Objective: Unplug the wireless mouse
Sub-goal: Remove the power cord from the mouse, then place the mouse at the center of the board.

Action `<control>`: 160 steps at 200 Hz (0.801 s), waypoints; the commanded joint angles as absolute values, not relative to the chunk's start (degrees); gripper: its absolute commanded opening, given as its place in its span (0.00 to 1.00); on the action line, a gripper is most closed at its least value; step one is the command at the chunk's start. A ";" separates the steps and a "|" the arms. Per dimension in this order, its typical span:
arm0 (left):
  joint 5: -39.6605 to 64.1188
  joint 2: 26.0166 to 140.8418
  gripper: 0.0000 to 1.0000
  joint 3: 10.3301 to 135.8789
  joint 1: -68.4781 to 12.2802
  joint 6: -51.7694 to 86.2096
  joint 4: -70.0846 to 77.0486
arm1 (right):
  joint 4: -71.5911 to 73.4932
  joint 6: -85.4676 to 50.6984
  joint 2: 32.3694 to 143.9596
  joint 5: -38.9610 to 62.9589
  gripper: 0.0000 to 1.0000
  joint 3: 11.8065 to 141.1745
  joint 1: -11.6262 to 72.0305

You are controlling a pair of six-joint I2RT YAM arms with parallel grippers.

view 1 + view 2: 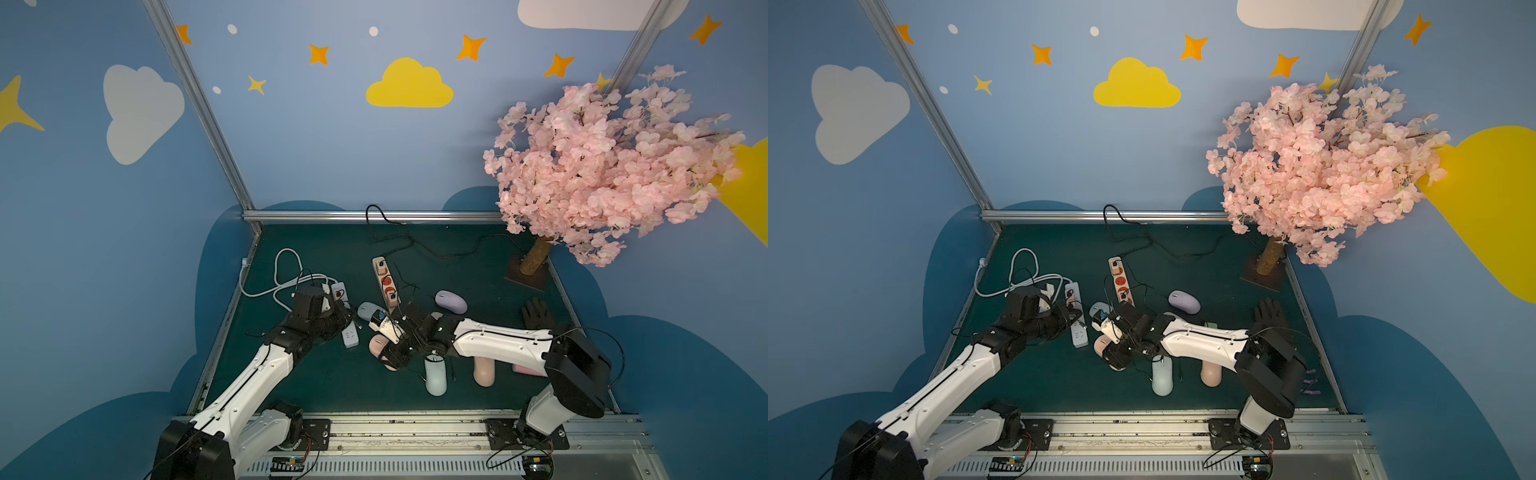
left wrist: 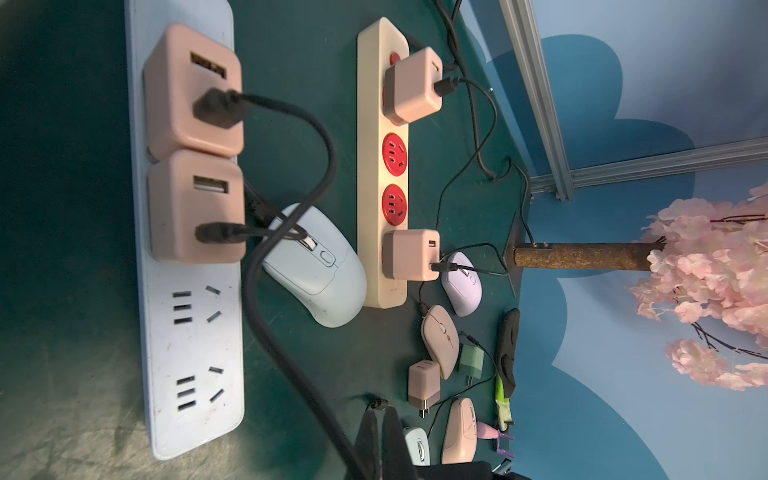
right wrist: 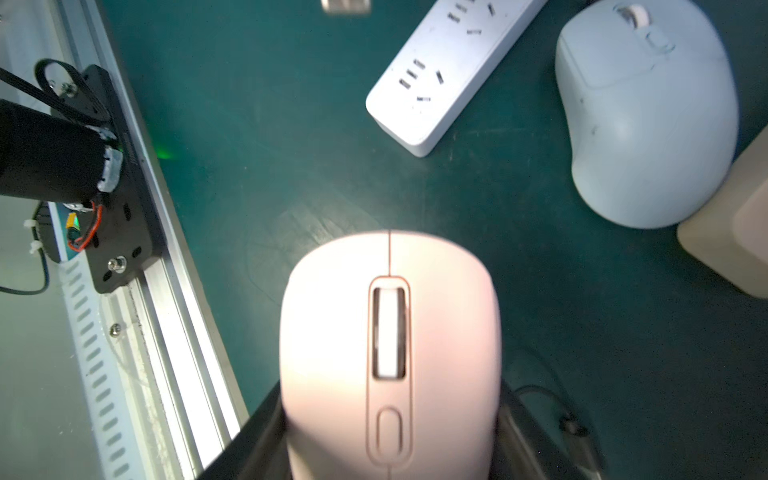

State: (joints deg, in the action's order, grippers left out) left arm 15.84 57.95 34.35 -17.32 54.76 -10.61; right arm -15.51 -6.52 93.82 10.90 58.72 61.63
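Gripping the pink mouse [image 3: 332,332] by its flanks, my right pincer [image 3: 390,440] is closed partway around the shell. I cannot tell whether the mouse hangs clear of the worktop [image 1: 332,382]. No lead shows at the mouse's nose in the right wrist view, though the port itself is hidden under the front edge. My left pincer [image 2: 380,415] sits a little way off, beside the white power strip [image 2: 195,340]. It is pressed together, with a small black plug [image 2: 377,402] right at its tips. The plug looks pinched there, but the contact itself is hidden.

I judge the parting done or all but done — mouse in one pincer, plug at the other, the two apart. What is left is to make sure the lead is free and then to set things down. A blurred lead end [image 3: 575,428] lies on the mat close beside my right pincer, and I cannot say whose it is.

The worktop is dark green, scuffed and crowded. Just beyond my right pincer lies a pale blue mouse [image 3: 648,124], and past it a beige power strip [image 2: 382,199]. Two pink chargers [image 2: 195,203] stand in the white strip near my left pincer. Farther out are a lilac mouse [image 1: 451,301] and a black glove [image 1: 538,313]. Blue walls [image 1: 374,158] painted with clouds and stars enclose the cell — a pink blossom tree [image 1: 602,166] fills the far corner beyond my right pincer.
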 commanded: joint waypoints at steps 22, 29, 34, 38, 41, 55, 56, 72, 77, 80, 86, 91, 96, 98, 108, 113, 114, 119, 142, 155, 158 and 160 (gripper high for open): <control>16.17 57.13 0.04 35.68 -16.53 53.27 -11.36 | -18.34 -10.26 90.68 7.21 0.00 60.07 62.74; 16.17 57.05 0.04 35.75 -16.52 52.91 -11.72 | -18.76 -12.90 90.40 5.57 0.00 60.35 63.12; 16.17 57.01 0.04 35.77 -16.45 52.58 -12.00 | -18.86 -15.16 90.25 4.38 0.00 60.61 63.49; 16.14 56.97 0.04 35.83 -16.39 52.31 -12.39 | -18.93 -17.19 90.11 3.52 0.00 60.78 63.89; 16.15 56.92 0.04 35.86 -16.39 52.00 -12.56 | -18.99 -18.72 90.09 2.78 0.00 60.84 64.23; 16.11 56.79 0.04 35.85 -16.26 50.71 -14.13 | -19.80 -26.53 90.54 -0.98 0.00 61.63 65.96; 16.10 56.79 0.04 35.83 -16.26 50.63 -14.23 | -19.96 -27.15 90.58 -1.28 0.00 61.71 66.16; 15.91 56.35 0.04 35.68 -15.96 49.31 -15.98 | -23.29 -36.75 92.28 -6.78 0.00 63.82 68.82; 15.80 56.12 0.04 35.68 -15.98 48.85 -16.62 | -24.33 -39.30 93.05 -7.97 0.00 64.67 69.66; 15.82 56.09 0.04 35.68 -15.92 48.58 -17.03 | -25.21 -40.68 93.45 -8.68 0.00 65.25 70.07; 15.73 55.84 0.04 35.85 -15.89 47.98 -18.02 | -26.93 -43.29 94.36 -10.37 0.00 66.52 71.02; 15.65 55.65 0.04 36.01 -15.91 47.47 -18.76 | -28.95 -45.64 95.20 -12.27 0.00 67.77 71.81; 15.57 55.49 0.04 36.18 -15.83 46.94 -19.57 | -31.13 -47.85 96.12 -14.02 0.00 69.15 72.50; 15.47 55.38 0.04 36.27 -15.80 46.76 -19.92 | -32.13 -48.55 96.43 -14.60 0.00 69.76 72.73; 15.28 54.83 0.04 36.47 -15.73 45.97 -21.23 | -36.97 -51.24 98.30 -16.63 0.00 72.45 73.42; 15.29 54.49 0.04 36.45 -15.67 45.73 -21.72 | -39.19 -52.38 99.31 -17.17 0.00 73.77 73.60; 15.29 54.45 0.04 36.46 -15.61 45.67 -21.76 | -39.54 -52.60 99.54 -17.24 0.00 74.06 73.63; 15.22 54.15 0.04 36.45 -15.60 45.47 -22.17 | -41.36 -53.37 100.62 -17.23 0.00 75.30 73.49; 15.18 52.90 0.04 36.11 -15.13 45.09 -23.40 | -44.62 -53.61 104.93 -15.55 0.00 79.43 73.39; 15.29 52.32 0.04 35.74 -14.89 45.17 -23.58 | -45.39 -54.44 106.80 -14.51 0.00 80.67 73.32; 15.36 52.16 0.04 35.69 -14.79 45.13 -23.58 | -45.30 -54.49 107.12 -14.03 0.00 80.80 73.25; 15.35 52.06 0.04 35.62 -14.77 45.16 -23.61 | -45.21 -54.42 107.31 -13.77 0.00 80.85 73.18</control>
